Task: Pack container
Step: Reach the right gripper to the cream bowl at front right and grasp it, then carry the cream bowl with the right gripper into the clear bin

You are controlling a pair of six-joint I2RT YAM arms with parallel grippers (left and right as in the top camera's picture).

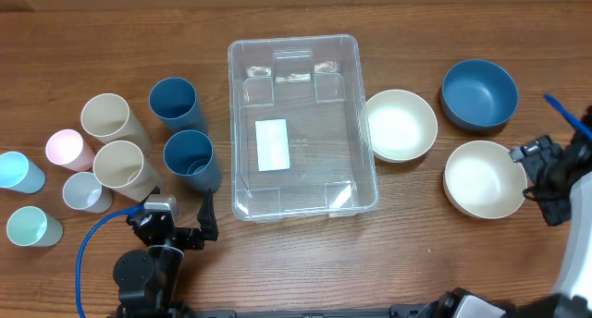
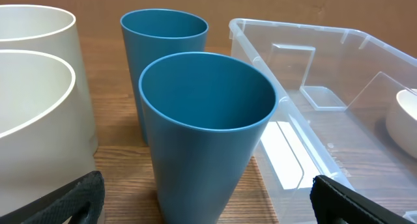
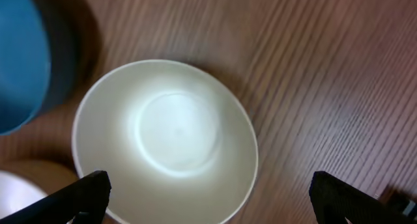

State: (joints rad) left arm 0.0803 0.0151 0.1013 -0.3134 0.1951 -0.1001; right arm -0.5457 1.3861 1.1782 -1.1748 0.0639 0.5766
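The clear container stands mid-table, empty, with a white label on its bottom. It also shows at the right of the left wrist view. My left gripper is open near the front edge. Its fingers are just short of the nearer dark blue cup without touching it. My right gripper is open and empty at the right edge of a cream bowl. That bowl fills the right wrist view between the fingers.
Left of the container stand a second dark blue cup, two cream cups, and pink, light blue, white and mint cups. Right of it are another cream bowl and a blue bowl.
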